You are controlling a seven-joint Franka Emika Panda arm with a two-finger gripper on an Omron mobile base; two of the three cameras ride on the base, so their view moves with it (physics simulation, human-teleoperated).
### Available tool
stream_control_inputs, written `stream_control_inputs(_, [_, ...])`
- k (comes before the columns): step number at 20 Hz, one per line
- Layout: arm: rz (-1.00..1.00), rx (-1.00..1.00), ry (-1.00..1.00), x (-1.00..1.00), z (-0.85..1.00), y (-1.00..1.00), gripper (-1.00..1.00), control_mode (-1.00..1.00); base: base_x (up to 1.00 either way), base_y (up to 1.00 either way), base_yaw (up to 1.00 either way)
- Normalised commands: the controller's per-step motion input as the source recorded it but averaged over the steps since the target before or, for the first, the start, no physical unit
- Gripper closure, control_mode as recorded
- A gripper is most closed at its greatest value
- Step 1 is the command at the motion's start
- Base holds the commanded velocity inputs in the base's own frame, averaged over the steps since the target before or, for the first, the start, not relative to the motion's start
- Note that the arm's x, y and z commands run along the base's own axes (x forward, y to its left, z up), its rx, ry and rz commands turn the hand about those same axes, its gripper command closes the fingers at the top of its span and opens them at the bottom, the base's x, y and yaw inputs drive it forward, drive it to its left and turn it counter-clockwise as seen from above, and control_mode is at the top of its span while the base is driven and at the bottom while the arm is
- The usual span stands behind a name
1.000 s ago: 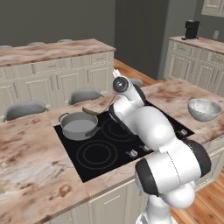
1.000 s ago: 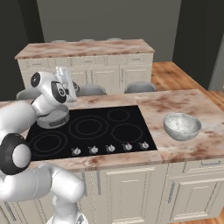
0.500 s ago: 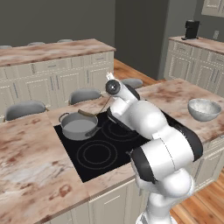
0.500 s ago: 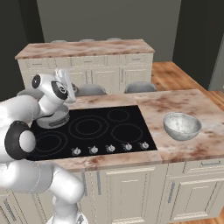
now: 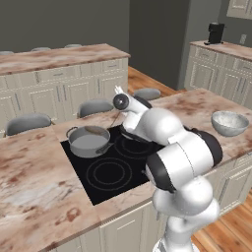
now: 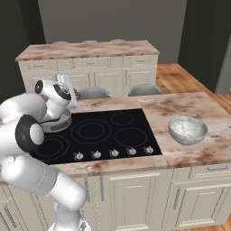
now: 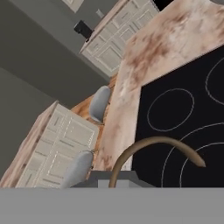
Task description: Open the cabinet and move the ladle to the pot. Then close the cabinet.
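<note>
Left to right, left base view: grey steel pot w/ two side handles (image 5: 88, 141) sits on rear-left ring of black glass cooktop (image 5: 114, 165), set in the pink-brown marble worktop (image 5: 34, 182). My arm reaches over the cooktop just right of the pot. My hand (image 5: 118, 91) is raised above the worktop's far edge, behind and to the right of the pot. Hand clamped tight on the long thin brown ladle w/ curved handle (image 7: 153, 151); in hand view the handle arcs up from between my fingertips, tapered tip hanging over a cooktop ring. Ladle not in pot. Further right, a speckled grey bowl (image 5: 229, 122) on the worktop, well apart from the cooktop. Grey stools (image 5: 96, 106) beyond the worktop's far edge.
</note>
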Motion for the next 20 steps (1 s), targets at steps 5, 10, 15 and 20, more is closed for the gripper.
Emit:
stream_control_inputs(5, [0.00, 0.00, 0.05, 0.26, -0.29, 0.09, 1.00, -1.00, 0.00, 0.00, 0.00])
stream_control_inputs(10, [0.00, 0.00, 0.00, 0.31, -0.18, 0.05, 1.00, -1.00, 0.00, 0.00, 0.00])
stream_control_inputs(15, [0.00, 0.00, 0.02, 0.18, -0.30, 0.22, 1.00, -1.00, 0.00, 0.00, 0.00])
stream_control_inputs(20, [0.00, 0.00, 0.05, 0.11, -0.29, 0.17, 1.00, -1.00, 0.00, 0.00, 0.00])
